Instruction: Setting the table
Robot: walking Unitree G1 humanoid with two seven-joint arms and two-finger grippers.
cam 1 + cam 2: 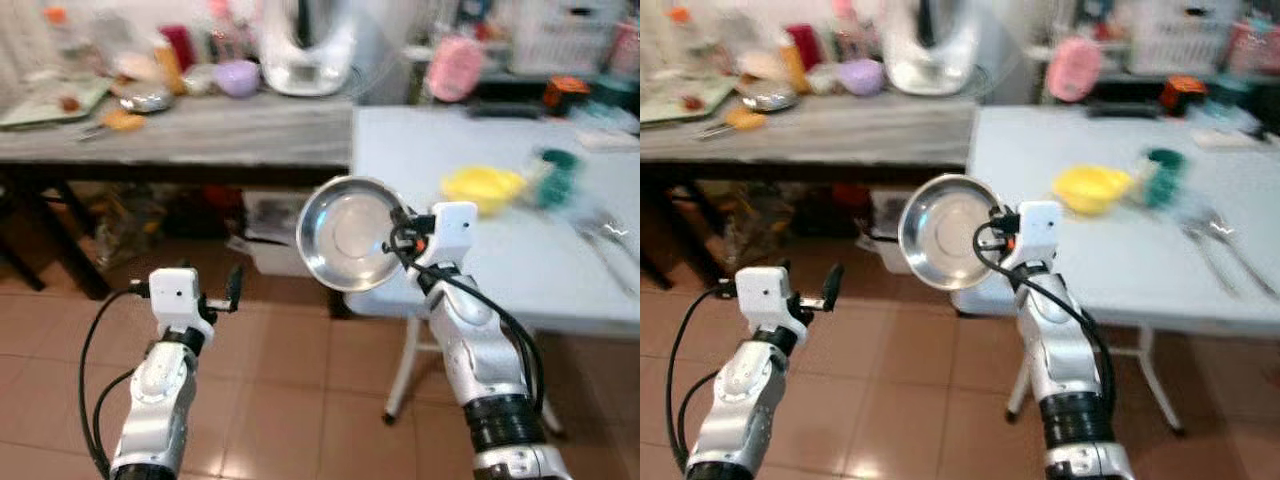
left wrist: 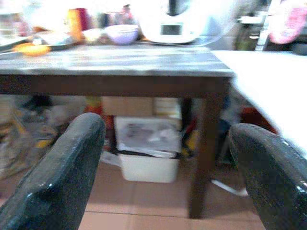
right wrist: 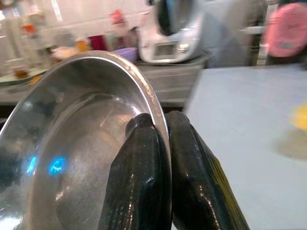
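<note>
My right gripper point(image 1: 398, 238) is shut on the rim of a shiny steel bowl point(image 1: 345, 232), held tilted on edge in front of the near left corner of the pale blue table point(image 1: 480, 190). In the right wrist view both fingers point(image 3: 144, 182) pinch the bowl's rim point(image 3: 120, 72). On the table lie a yellow bowl point(image 1: 482, 187), a green cup point(image 1: 556, 175) and some cutlery point(image 1: 605, 240). My left gripper point(image 1: 234, 287) is open and empty, at about table height over the tiled floor, pointing at the wooden counter point(image 2: 115, 62).
The wooden counter point(image 1: 180, 130) on the left carries a white appliance point(image 1: 308, 45), a purple bowl point(image 1: 238, 76), bottles and plates. A white bin point(image 2: 148, 153) and boxes stand under it. Pink items and a basket sit behind the blue table.
</note>
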